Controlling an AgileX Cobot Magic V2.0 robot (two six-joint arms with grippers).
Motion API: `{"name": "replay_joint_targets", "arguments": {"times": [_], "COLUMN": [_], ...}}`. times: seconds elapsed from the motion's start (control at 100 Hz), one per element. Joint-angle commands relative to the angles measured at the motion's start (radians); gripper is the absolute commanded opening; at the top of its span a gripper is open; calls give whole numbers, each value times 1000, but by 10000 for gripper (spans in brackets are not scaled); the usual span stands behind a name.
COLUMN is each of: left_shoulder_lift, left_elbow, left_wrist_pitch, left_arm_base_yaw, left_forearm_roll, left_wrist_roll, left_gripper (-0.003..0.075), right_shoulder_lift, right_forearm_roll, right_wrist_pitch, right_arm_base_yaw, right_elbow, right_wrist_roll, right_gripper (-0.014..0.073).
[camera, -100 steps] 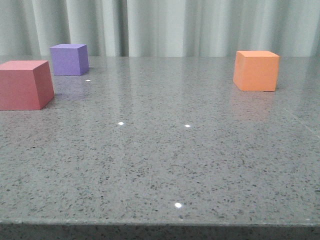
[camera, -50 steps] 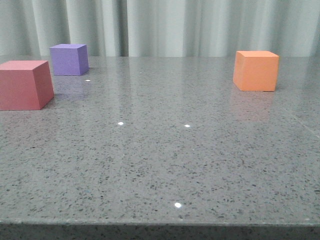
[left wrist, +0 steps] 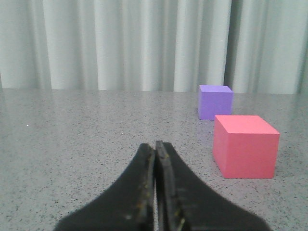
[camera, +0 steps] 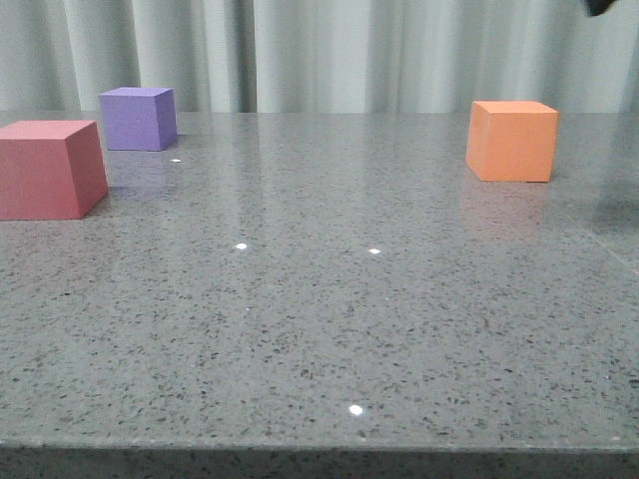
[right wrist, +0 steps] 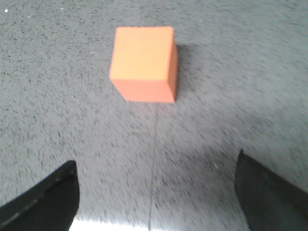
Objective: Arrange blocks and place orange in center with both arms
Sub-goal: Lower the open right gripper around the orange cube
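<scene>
Right wrist view, right pincer (right wrist: 156, 192) wide, empty

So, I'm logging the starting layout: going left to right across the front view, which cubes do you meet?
Red-pink cube → purple cube → orange cube, with a sliver of the right gripper at the top right corner.

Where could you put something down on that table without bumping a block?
The wide middle of the table, between the red cube and the orange cube, is bare. It is tightest at far left, where the purple cube sits just behind the red one.
</scene>
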Motion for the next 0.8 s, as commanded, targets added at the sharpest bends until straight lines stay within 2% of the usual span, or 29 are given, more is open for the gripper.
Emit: {"name": "replay_joint_targets", "arguments": {"times": [0.0,0.4,0.79], "left_shoulder_lift": [-37,-37,-37], "left_elbow": [42,42,42], "left_wrist_pitch": [-79,-79,-79], "left_arm_base_yaw": [3,3,3], "left_forearm_roll": [-6,-6,-6], "left_wrist_roll": [-3,-3,-3], "left_gripper": [-20,-20,-20], "right_shoulder_lift": [62,340,474], "right_forearm_roll": [-1,-22,-22], "right_wrist_pitch": [-68,-65,-101], "right_arm_base_yaw": [17,31,31], "right_elbow": [-97,-341,-370], "right_wrist_roll": [-4,-4,-4], "right_gripper": [645,645,643]}}
